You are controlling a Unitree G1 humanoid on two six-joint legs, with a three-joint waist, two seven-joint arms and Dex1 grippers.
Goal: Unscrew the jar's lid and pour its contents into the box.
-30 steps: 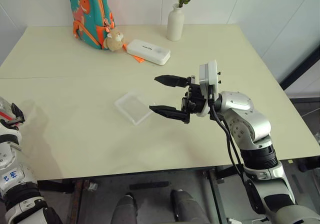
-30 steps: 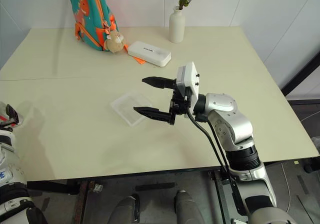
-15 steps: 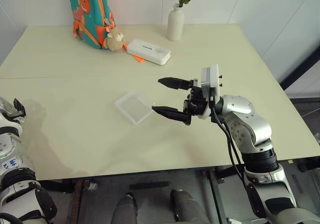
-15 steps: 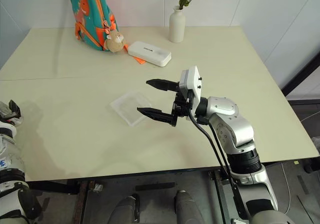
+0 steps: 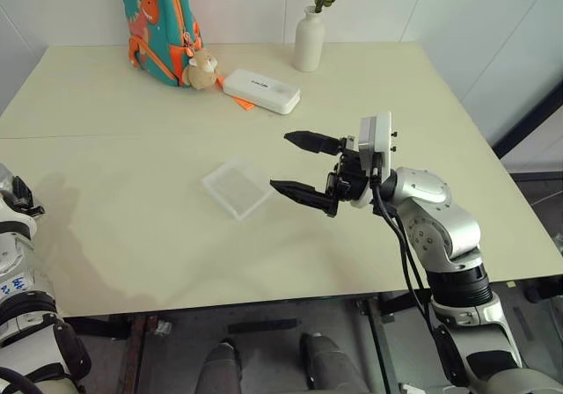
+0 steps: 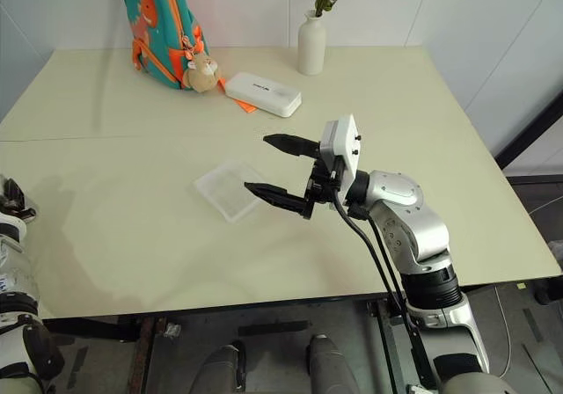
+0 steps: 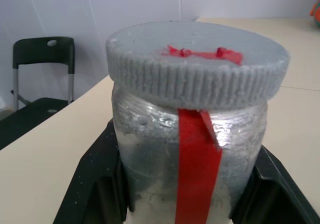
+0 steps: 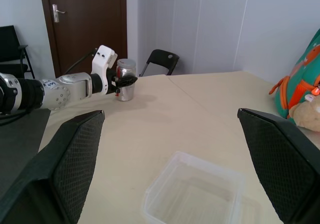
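since a second ago the left gripper (image 8: 121, 80) has closed on the jar (image 7: 187, 149), its two black fingers (image 7: 97, 176) now pressed against the clear wall on both sides; half a second back they were still wide. over the same second the right gripper (image 5: 303, 165) has drifted a little toward the right side of the head views and tipped slightly, without changing its spread.

the jar stands upright at the table's (image 5: 132, 104) far left edge, seen from the right wrist view as a small clear cylinder (image 8: 126, 79) resting on the tabletop with the left arm reaching in from the side. the lid (image 7: 197, 61) is on, grey and ribbed around its rim, with a red mark on top and a red strip running down the jar's front. the inside of the jar looks cloudy and i cannot make out the contents.

the right gripper hangs above the middle of the table with its jaws wide apart and nothing between them, pointing toward the robot's left. the box (image 5: 236, 189) lies flat on the table just beside and below its fingertips, not touched, and looks empty.

at the far side of the table sit a backpack (image 5: 158, 25), a small plush toy (image 5: 203, 69), a white case (image 5: 260, 91) and a white vase (image 5: 308, 40) with flowers.
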